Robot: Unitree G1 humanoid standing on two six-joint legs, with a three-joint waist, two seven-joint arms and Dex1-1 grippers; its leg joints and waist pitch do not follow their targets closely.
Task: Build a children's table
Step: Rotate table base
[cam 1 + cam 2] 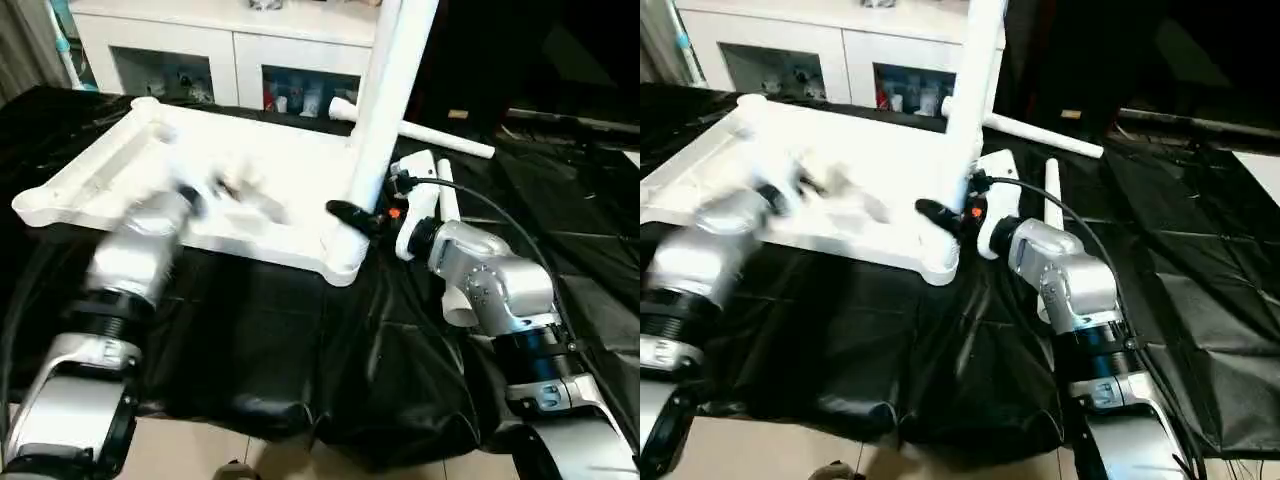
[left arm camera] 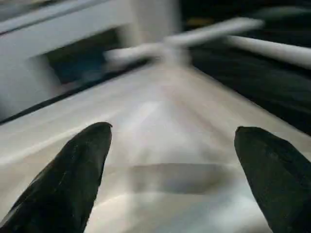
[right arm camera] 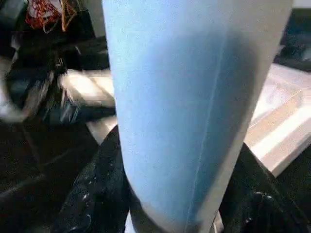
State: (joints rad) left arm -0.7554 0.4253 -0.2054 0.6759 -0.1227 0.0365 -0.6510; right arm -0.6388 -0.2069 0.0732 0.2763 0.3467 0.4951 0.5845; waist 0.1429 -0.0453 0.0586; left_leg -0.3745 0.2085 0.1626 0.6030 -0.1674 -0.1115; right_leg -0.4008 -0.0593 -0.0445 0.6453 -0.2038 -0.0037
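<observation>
Holding one leg (image 1: 385,95) upright over the near right corner of the upturned tabletop (image 1: 90,185), my right pincer (image 3: 170,194) clamps its base; my left pincer (image 2: 170,174) hovers released over the ribs; two loose legs (image 1: 425,130) lie beyond

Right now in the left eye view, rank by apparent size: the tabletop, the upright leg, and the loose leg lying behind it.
1. Tabletop, largest.
2. Upright leg, held by the right hand; its top is cut off by the frame.
3. Loose leg, smallest, though it lies farther away and is partly hidden, so that may mislead.
</observation>
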